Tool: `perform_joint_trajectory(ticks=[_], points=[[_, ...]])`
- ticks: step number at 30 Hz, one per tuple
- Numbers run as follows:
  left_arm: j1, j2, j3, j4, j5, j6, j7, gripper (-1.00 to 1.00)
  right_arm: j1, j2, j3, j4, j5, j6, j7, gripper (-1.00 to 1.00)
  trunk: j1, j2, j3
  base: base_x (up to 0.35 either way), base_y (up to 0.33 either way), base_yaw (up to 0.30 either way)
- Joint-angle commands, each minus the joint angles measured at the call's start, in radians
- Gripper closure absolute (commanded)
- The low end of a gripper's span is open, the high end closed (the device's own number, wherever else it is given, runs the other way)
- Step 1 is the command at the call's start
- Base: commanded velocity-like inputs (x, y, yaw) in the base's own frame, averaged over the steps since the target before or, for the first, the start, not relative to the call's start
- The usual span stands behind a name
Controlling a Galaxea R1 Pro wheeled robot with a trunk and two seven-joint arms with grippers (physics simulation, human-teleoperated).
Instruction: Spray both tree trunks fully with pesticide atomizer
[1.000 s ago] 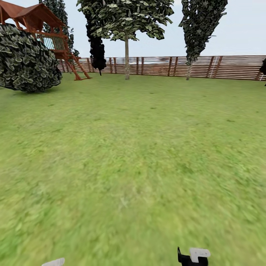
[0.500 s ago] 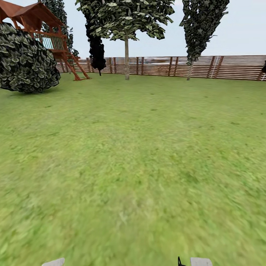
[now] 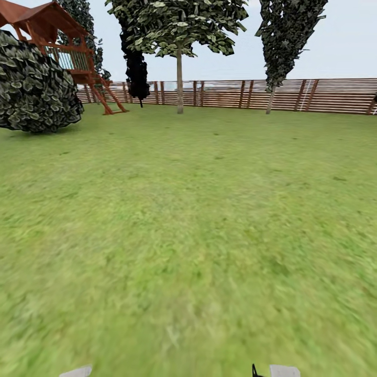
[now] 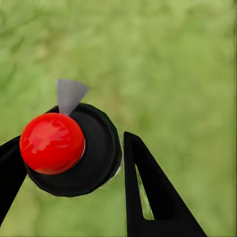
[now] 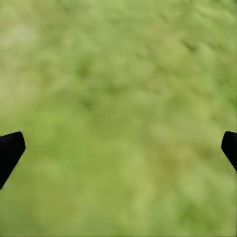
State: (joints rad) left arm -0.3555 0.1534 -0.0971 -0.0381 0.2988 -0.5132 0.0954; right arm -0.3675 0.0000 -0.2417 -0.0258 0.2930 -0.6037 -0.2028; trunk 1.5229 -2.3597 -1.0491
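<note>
Firmly in left pincer (image 4: 69,163) (red-capped): atomizer (image 4: 74,150).

The lawn (image 3: 199,220) looks like rough, matt grass. The fence (image 3: 314,95) is brown wooden slats, and the play tower (image 3: 57,31) is reddish wood. In the left wrist view, the atomizer (image 4: 74,153) has a glossy, smooth red knob on a matt black cap, between the left hand's (image 4: 69,187) matt black fingers (image 4: 153,197).

Green lawn (image 3: 199,220), slatted wooden fence (image 3: 314,95), red playhouse (image 3: 57,36), grey sky.
</note>
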Motion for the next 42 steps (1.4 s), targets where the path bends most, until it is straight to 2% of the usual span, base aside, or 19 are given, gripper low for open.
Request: perform_joint_trajectory(ticks=[1, 42], points=[[0.000, 0.000, -0.009, 0.000, 0.003, -0.002, 0.006, 1.00, -0.001, 0.000, -0.005, 0.001, 0.011, -0.002, -0.006, -1.00, 0.000, 0.000, -0.001, 0.340, 0.000, 0.000], [0.000, -0.001, -0.009, 0.001, 0.001, -0.002, 0.006, 1.00, -0.001, 0.000, -0.005, 0.001, 0.011, -0.002, -0.006, -1.00, 0.000, 0.000, -0.001, 0.340, 0.000, 0.000]])
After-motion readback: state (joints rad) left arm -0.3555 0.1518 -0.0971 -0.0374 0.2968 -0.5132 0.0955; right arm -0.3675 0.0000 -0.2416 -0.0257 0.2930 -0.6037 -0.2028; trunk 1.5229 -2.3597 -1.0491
